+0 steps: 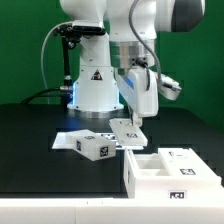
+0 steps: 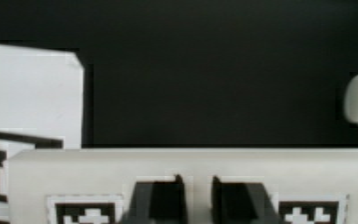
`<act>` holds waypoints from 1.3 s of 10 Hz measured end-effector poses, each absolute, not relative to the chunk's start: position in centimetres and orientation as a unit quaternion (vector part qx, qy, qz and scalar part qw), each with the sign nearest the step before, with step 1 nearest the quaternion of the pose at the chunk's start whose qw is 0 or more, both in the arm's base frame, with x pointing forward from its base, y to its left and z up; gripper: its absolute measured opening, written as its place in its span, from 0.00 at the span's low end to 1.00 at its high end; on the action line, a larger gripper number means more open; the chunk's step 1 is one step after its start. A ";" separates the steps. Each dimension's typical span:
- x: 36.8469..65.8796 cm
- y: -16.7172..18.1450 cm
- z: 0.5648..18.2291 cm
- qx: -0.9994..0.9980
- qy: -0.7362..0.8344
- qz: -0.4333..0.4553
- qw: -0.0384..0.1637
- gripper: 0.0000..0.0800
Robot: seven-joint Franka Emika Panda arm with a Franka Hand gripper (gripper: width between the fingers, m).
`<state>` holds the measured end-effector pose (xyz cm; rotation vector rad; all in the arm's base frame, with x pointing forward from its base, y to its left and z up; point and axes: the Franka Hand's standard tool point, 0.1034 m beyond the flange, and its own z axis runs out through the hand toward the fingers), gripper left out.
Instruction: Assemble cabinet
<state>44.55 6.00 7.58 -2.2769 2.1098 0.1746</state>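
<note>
Setting: black worktop in front of a green wall.
Pincer: the pincer points down and is closed on the thin edge of a panel. In the wrist view a white strip sits between the dark fingers.
Panel: mid-worktop and low. Whether it rests on the surface cannot be told.
Block: the block is just beside the panel, toward the exterior view's left, by the marker board.
Box: the box is at the front on the exterior view's right, with one half open upward and a panel fitted over the other half.
Progress: judged early. One panel is fitted to the box; the held panel and the block remain.
Clearance: there is open worktop on the exterior view's left. The box wall near the panel is the edge to watch.
</note>
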 end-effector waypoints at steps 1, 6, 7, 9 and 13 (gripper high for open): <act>45.0 6.7 7.9 -0.737 0.674 0.053 0.020 0.08; 45.4 7.6 7.1 -0.734 0.677 0.048 0.012 0.08; 45.4 7.4 7.1 -0.732 0.679 0.047 0.012 0.08; 45.5 7.3 7.0 -0.731 0.681 0.046 0.012 0.08; 47.1 7.5 7.5 -0.731 0.681 0.039 0.017 0.08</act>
